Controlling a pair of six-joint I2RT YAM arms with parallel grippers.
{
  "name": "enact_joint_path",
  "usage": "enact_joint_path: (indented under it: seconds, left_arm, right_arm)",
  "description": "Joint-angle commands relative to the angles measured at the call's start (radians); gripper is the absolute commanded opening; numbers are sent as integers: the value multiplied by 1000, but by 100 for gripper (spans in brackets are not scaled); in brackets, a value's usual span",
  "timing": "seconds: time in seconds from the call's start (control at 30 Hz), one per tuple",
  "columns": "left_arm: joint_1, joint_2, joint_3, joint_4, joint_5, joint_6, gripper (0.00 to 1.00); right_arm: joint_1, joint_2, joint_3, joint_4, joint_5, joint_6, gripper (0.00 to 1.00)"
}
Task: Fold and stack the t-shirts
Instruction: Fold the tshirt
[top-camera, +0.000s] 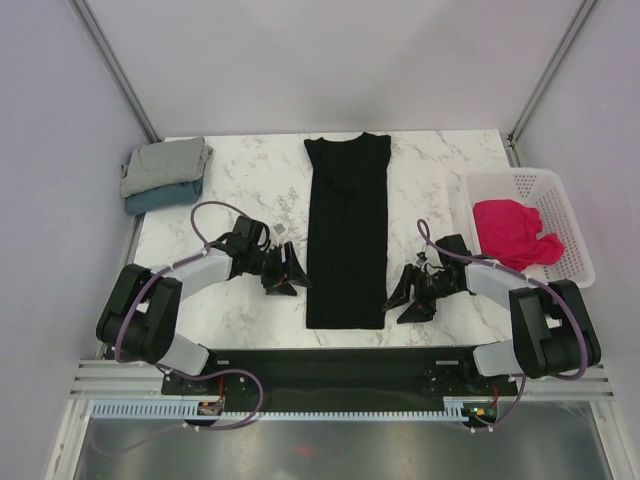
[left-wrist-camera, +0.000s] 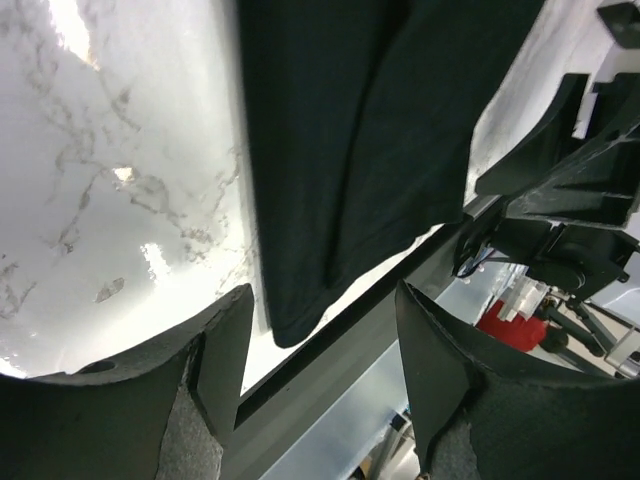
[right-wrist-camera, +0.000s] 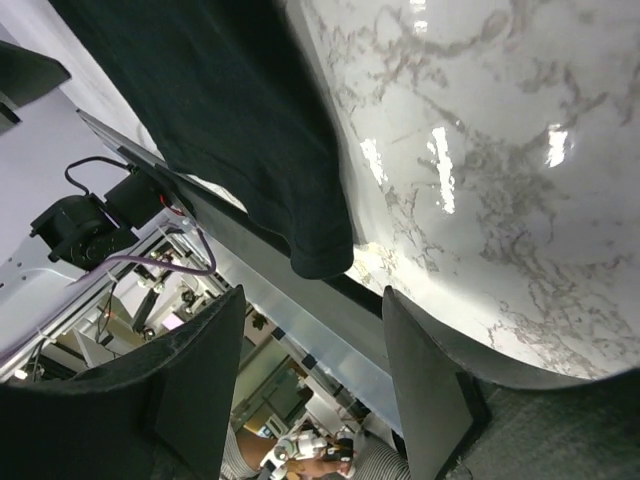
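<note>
Top external view: a long black cloth t-shirt (top-camera: 345, 230), folded to a narrow strip, lies flat in the middle of the white marble table (top-camera: 250, 180), between the two pincers. The left pincer (top-camera: 292, 275) stands low just beside the left long edge of the strip, near its hem end. The right pincer (top-camera: 405, 298) stands just beside the right long edge, also near the hem.

In the left wrist view, the two dark fingers (left-wrist-camera: 225, 340) are spread apart and hold nothing. The hem corner of the black shirt lies just ahead of the gap, and the right arm shows across the cloth. In the right wrist view, its fingers (right-wrist-camera: 420, 360) are also apart and empty. The other hem corner lies just ahead of them, at the near edge of the table.

Far beyond the left pincer and to its left, a folded grey cloth t-shirt (top-camera: 165, 163) rests on a folded dusty blue t-shirt (top-camera: 158, 200). To the right of the right pincer stands a white plastic mesh basket (top-camera: 520, 178) with a crumpled bright pink-red t-shirt (top-camera: 510, 230) inside.
</note>
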Motion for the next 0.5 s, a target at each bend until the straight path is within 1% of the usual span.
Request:
enact_joint_path:
  seconds: [0.0, 0.2, 0.3, 0.33, 0.4, 0.43, 0.47]
  left_arm:
    - [5, 44, -29, 38, 50, -69, 66]
    - [2, 113, -40, 57, 74, -98, 62]
    - [-10, 104, -60, 61, 82, -102, 57]
    - [-13, 89, -67, 59, 80, -104, 54]
    - [-16, 81, -83, 61, 88, -107, 52]
    - [-16, 80, -84, 61, 93, -107, 49]
    - [-19, 77, -87, 61, 94, -109, 49]
  right_arm:
    - [5, 67, 71, 34, 20, 26, 65]
    - [19, 173, 128, 40, 54, 0, 64]
    - [25, 195, 140, 45, 54, -1, 64]
    - [30, 198, 140, 46, 52, 2, 64]
    - [42, 199, 134, 46, 49, 5, 64]
    - [56, 198, 129, 46, 51, 6, 63]
    - [62, 190, 125, 45, 52, 9, 63]
